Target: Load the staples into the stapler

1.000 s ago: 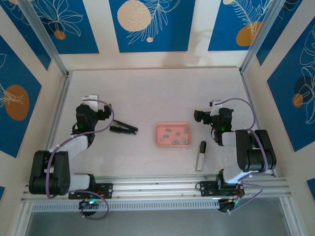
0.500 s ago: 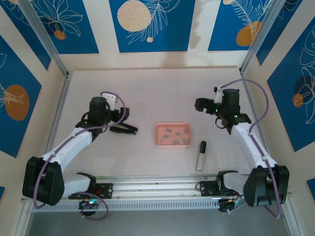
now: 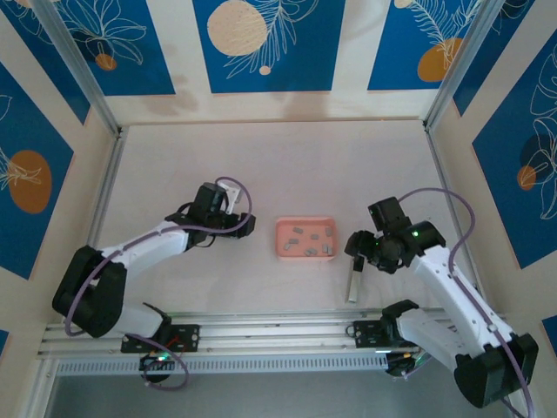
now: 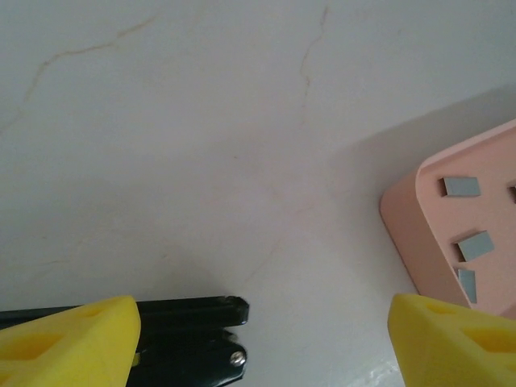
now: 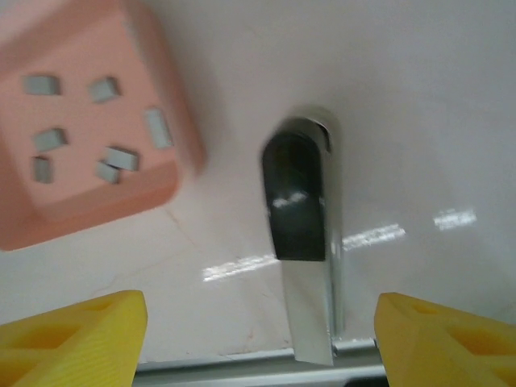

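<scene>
**Table stock: both of my grippers spread, nothing held**

1. My left gripper (image 4: 258, 314): yellow fingertips stand wide apart, with bare table between them. A flat black metal tool with a small rivet (image 4: 189, 343) lies beneath one fingertip, at the left of my wrist view. The shallow pink rectangular tray (image 4: 403, 218) sits just ahead of the other fingertip. It holds the small grey metal strips of staples (image 4: 474, 244), loose and scattered.

2. My right gripper (image 5: 260, 305): released, fingertips wide. The slim stapler, silvery-white with a black end (image 5: 305, 242), lies flat between and ahead of my fingertips, touching neither, black end pointing away. The tray is ahead to my left, apart from the stapler.
</scene>
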`<act>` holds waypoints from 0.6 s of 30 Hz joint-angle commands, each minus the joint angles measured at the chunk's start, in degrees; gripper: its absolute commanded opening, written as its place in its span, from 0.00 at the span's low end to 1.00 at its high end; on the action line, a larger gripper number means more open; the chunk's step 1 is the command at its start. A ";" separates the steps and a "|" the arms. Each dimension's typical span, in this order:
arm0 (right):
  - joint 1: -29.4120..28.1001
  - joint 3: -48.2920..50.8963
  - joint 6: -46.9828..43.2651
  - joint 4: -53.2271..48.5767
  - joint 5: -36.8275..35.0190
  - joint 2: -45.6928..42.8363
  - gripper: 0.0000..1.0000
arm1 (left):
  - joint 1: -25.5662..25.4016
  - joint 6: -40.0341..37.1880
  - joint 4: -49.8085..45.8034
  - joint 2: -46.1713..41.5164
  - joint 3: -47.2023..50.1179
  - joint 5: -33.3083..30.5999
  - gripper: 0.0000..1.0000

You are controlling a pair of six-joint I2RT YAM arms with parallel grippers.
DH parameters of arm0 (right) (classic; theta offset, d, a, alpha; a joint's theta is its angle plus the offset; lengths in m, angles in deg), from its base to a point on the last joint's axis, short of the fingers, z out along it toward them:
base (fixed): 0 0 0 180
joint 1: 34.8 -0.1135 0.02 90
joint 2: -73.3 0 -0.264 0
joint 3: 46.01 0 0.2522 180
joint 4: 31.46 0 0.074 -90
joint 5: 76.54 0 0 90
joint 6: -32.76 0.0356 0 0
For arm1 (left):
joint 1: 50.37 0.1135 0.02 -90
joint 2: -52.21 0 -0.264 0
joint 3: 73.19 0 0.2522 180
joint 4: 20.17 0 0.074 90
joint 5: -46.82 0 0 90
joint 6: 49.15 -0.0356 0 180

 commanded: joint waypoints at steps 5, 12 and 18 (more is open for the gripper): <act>0.62 3.89 3.06 4.66 1.16 7.76 0.74 | -2.81 1.97 3.62 3.09 -3.34 0.61 0.80; 1.33 1.82 0.37 8.54 -0.75 16.43 0.62 | -3.26 2.37 3.05 4.27 -4.66 0.70 0.79; 1.59 1.82 -0.85 10.56 -0.75 19.53 0.54 | -3.23 2.43 3.77 4.60 -4.74 0.52 0.79</act>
